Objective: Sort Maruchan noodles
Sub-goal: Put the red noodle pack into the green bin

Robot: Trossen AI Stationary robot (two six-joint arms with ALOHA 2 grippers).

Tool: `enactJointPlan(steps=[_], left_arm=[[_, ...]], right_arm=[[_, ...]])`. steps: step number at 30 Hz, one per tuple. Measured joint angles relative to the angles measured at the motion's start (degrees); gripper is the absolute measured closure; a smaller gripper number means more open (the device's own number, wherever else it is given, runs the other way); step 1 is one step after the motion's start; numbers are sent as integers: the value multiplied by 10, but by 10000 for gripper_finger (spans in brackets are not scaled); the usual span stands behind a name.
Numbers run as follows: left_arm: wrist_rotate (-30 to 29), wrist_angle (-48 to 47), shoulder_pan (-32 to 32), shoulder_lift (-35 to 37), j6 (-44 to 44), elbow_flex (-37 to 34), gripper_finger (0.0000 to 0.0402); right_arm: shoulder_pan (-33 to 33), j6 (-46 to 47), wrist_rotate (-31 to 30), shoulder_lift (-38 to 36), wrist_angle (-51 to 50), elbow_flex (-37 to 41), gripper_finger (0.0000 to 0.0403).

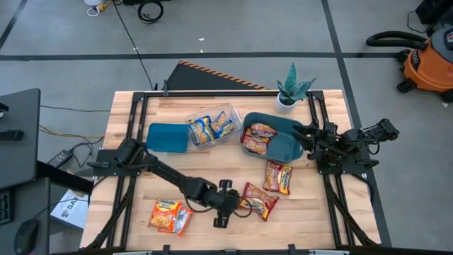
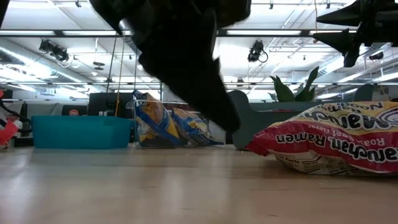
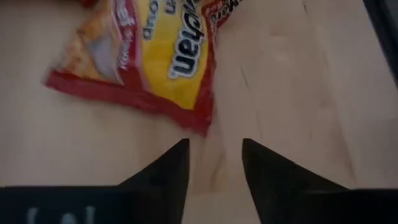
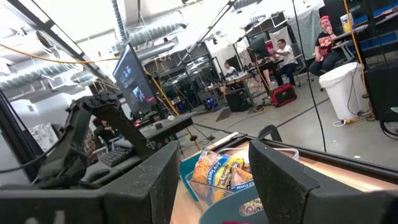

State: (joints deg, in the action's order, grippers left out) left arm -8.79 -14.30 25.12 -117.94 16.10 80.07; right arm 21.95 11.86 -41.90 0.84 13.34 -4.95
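**Left pincer lined up on a loose red packet, nothing in its grip yet**

I had the left pincer (image 1: 225,203) low over the front of the counter (image 1: 127,113), its two fingers parted with bare wood showing between them in the wrist view, and empty. Just beyond the fingertips lay the red-and-yellow packet (image 3: 146,59), flat on the wood, its near corner close to the fingers but not between them. I judged this the reach for a pick: the packet was not yet gripped, and the next move called for easing forward and down so one finger came to each side of that crinkly edge before closing. A plump, filled packet like that I expected to slide on smooth wood rather than lift.

The right pincer (image 1: 309,138) hung up by the round teal bin (image 1: 287,149), fingers apart and holding nothing, waiting.

As for the sorting, blue-and-yellow packets (image 1: 210,127) stood in the clear tray (image 1: 233,113), red ones (image 1: 258,138) lay in the round bin, and the rectangular teal bin (image 1: 168,137) looked to hold nothing. A second red packet (image 1: 278,177) sat loose nearer the right arm, and orange packets (image 1: 170,216) lay at the front left.

The counter was pale wood framed in black rails, a small potted plant (image 1: 291,88) at its back edge. Beyond it was a grey floor, an orange shop vacuum (image 1: 428,60), and people at desks (image 4: 283,53) far off under bright ceiling lights
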Motion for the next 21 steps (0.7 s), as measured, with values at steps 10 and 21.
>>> enactJointPlan(steps=[10, 21], left_arm=[[-93, 23, 28, -14, 118, -1, 165], [-147, 59, 29, -41, 117, 0, 185]], right_arm=[[0, 0, -2, 0, 7, 0, 204], [0, 0, -3, 0, 15, 0, 204]])
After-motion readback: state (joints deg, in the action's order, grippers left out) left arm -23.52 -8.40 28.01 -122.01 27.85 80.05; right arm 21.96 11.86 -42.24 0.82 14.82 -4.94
